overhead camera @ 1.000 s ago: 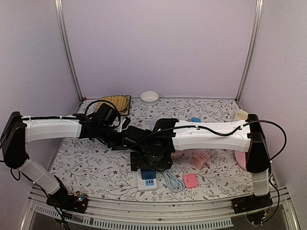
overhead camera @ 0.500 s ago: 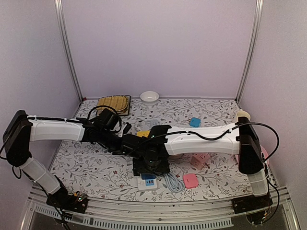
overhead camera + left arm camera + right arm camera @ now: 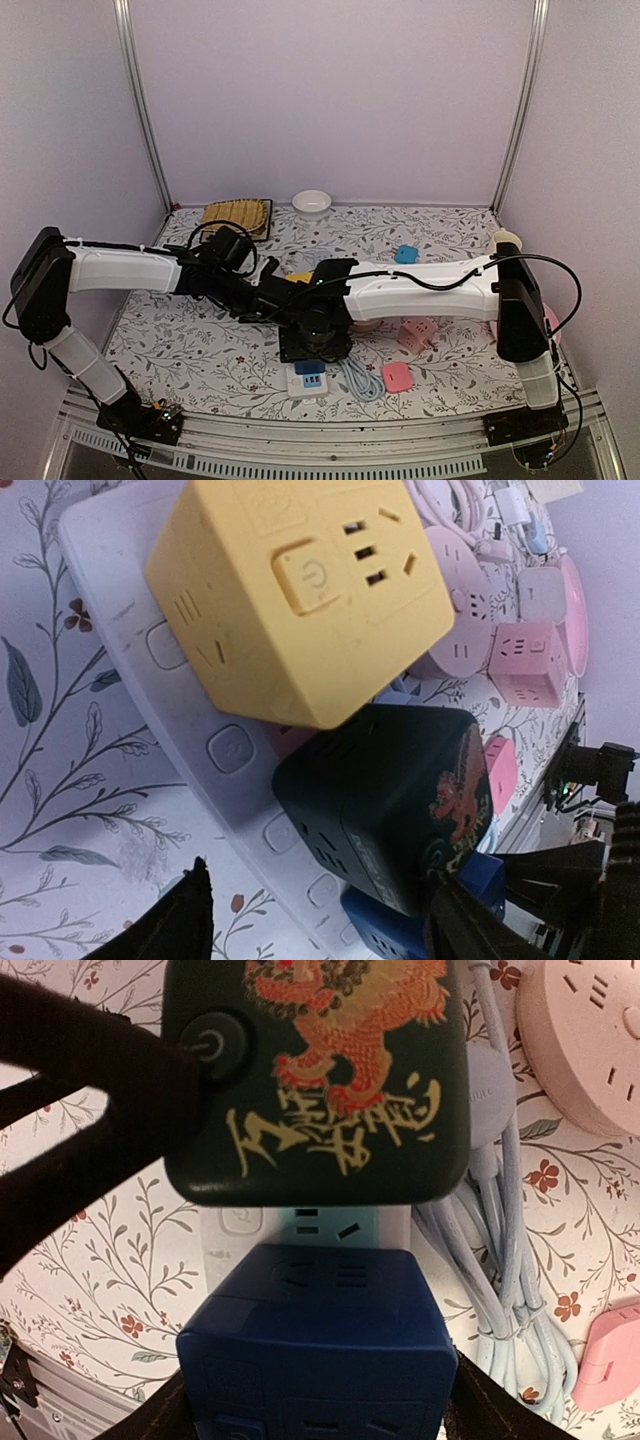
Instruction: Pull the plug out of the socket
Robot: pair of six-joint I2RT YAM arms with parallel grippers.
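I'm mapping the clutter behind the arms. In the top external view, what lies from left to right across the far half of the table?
Tan woven tray → white round bowl → small blue cube adapter → cream cup

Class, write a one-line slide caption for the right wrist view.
Right end effector straddles a blue cube plug beside a black dragon-printed cube.

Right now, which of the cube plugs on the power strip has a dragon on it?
The black cube, in the middle of the white strip, between the yellow cube and the blue cube, which carry no picture.
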